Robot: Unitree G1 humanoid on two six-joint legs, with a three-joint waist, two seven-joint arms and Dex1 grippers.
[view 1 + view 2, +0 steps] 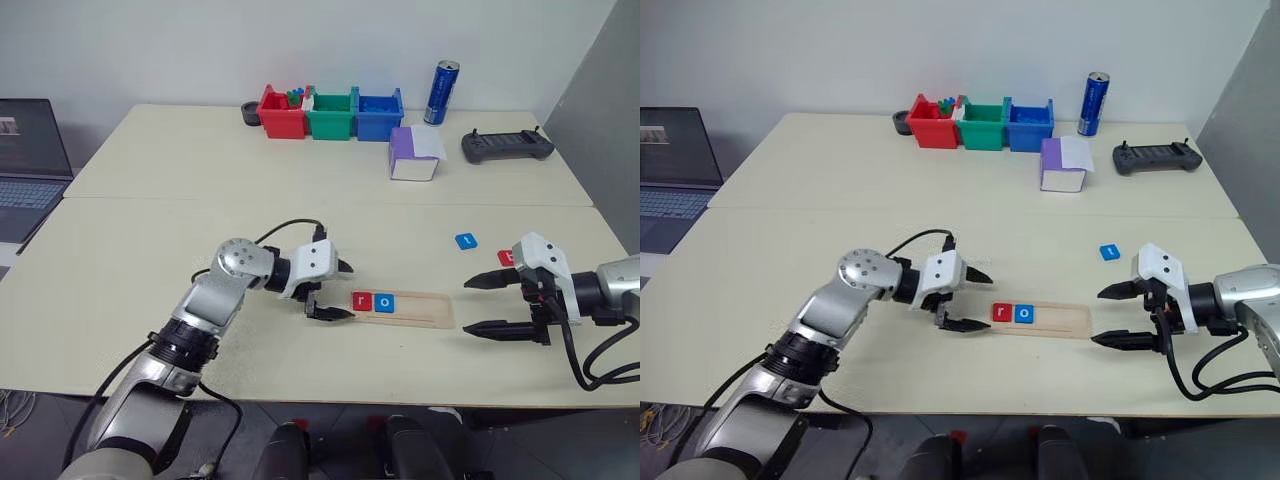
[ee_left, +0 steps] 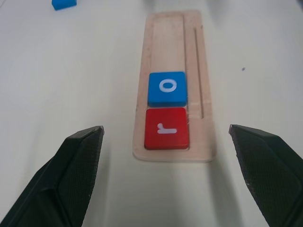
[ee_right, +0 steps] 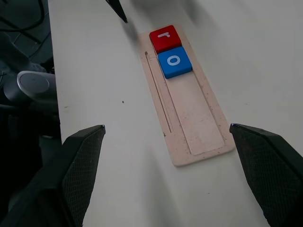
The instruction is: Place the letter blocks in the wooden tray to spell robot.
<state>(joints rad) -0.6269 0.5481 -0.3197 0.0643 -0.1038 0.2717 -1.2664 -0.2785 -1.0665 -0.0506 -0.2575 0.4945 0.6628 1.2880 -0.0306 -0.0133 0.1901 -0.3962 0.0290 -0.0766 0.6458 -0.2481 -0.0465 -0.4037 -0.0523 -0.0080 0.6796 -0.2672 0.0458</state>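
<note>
The wooden tray [image 1: 425, 309] lies near the table's front edge. A red "r" block [image 1: 361, 300] and a blue "o" block [image 1: 385, 302] sit side by side at the tray's left end, and the remainder of its groove is bare. My left gripper [image 1: 343, 291] hovers open just left of the tray, nothing between its fingers. My right gripper [image 1: 468, 307] is open and holds nothing, just off the tray's right end. A loose blue block [image 1: 466, 241] lies behind the tray to the right. A red block [image 1: 506, 257] shows partly behind the right gripper.
At the back stand red [image 1: 282, 113], green [image 1: 331, 115] and blue [image 1: 378, 114] bins. A purple-and-white box [image 1: 414, 156], a blue can [image 1: 441, 92] and a black controller [image 1: 507, 146] are near them. A laptop [image 1: 30, 165] sits off the left edge.
</note>
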